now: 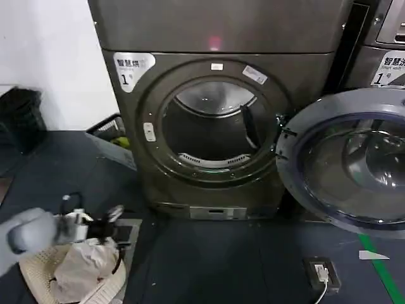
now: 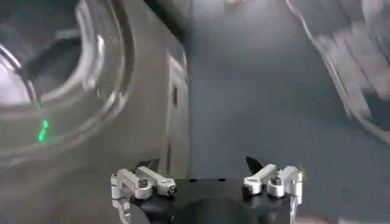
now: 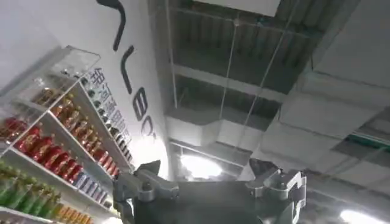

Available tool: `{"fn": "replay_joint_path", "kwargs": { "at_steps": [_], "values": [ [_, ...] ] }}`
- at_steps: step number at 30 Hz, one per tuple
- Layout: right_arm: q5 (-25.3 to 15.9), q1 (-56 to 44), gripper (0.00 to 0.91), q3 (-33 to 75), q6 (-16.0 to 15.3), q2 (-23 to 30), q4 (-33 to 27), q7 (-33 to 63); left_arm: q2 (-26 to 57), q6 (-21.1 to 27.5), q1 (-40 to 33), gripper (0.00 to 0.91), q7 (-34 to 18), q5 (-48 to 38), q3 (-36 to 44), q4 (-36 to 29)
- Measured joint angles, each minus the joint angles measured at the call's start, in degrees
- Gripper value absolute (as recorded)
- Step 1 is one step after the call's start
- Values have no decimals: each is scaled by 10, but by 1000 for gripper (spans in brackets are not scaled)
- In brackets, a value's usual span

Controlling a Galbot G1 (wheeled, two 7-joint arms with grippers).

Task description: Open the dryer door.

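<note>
1. My left gripper point(image 1: 117, 218) hangs low in front of the dryer point(image 1: 218, 120), off toward its left corner, fingers spread wide with nothing between them.
2. My right gripper point(image 3: 207, 189) is parked pointing up at the ceiling, fingers likewise apart and empty.
3. The dryer door point(image 1: 345, 161) stands swung wide on the dryer's right, the drum point(image 1: 212, 126) exposed.
4. I judge the opening done; next I need only draw my arm clear.

The dryer door point(image 1: 347, 161) has a glossy glass centre within a matt grey plastic rim. The dryer point(image 1: 218, 38) has a brushed metal body and a shiny steel drum point(image 1: 212, 123). The floor point(image 1: 209, 266) looks matt and dark.
</note>
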Motion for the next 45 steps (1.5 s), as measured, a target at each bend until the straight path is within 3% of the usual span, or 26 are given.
{"fn": "replay_joint_path", "kwargs": {
  "at_steps": [11, 16, 45],
  "values": [
    [-1, 10, 907, -11, -1, -7, -9, 0, 10, -99, 8, 907, 104, 95, -38, 72],
    [-3, 16, 907, -15, -1, -10, -11, 0, 8, -120, 8, 907, 113, 111, -54, 94],
    [-1, 7, 907, -9, -2, -6, 3, -2, 18, -153, 6, 907, 165, 135, -93, 122]
  ]
}}
